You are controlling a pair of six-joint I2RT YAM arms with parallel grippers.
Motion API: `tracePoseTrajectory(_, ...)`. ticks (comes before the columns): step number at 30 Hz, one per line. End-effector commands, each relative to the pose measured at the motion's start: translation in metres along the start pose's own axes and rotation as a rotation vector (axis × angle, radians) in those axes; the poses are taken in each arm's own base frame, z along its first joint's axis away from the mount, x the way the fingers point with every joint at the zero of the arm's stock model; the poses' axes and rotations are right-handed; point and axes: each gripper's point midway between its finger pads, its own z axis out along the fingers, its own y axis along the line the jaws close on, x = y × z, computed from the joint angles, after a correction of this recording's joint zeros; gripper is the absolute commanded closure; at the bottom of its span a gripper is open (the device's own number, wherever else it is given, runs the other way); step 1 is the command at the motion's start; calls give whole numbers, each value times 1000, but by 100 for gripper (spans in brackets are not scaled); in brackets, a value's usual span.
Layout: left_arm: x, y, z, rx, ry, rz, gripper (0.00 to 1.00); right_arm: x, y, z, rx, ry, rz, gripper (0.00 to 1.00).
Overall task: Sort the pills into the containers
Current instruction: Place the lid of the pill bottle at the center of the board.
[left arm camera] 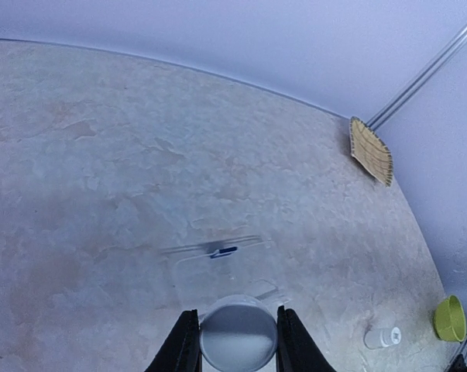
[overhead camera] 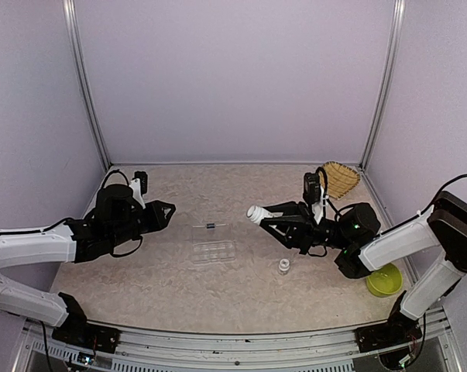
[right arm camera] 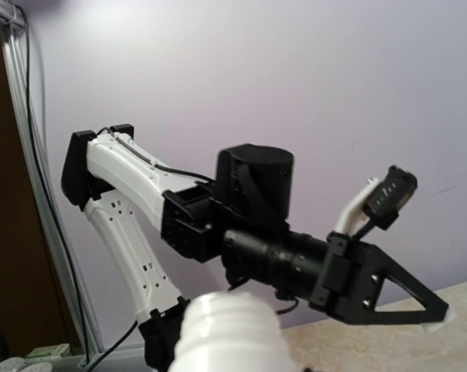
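The right gripper [overhead camera: 266, 218] holds an open bottle [overhead camera: 255, 212] near the box [overhead camera: 214, 253]. The left gripper [overhead camera: 169, 209] holds a cap [left arm camera: 238, 337]. No pills show in the box yet.

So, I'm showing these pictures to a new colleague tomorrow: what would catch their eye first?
Most striking is the white bottle, held sideways in the right hand with its threaded neck pointing toward the left hand. The left hand grips a round white cap. Between the two, lower down, sits the clear compartment box with its lid raised.
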Motion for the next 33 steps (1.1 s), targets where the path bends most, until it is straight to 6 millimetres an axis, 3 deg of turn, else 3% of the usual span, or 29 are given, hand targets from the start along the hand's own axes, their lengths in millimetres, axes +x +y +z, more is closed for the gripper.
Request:
tracePoseTrajectory(1, 5, 39, 0, -123, -7, 20, 73, -3, 3, -3, -20, -17, -15, 86)
tracePoseTrajectory(12, 32, 90, 20, -271, 59, 10, 73, -4, 3, -3, -19, -11, -12, 86)
tracePoseTrajectory(21, 59, 115, 37, -341, 123, 32, 73, 0, 3, -4, -17, -2, -6, 86)
tracePoseTrajectory(33, 80, 129, 48, -374, 175, 43, 73, 10, -3, -6, -6, 10, 14, 86)
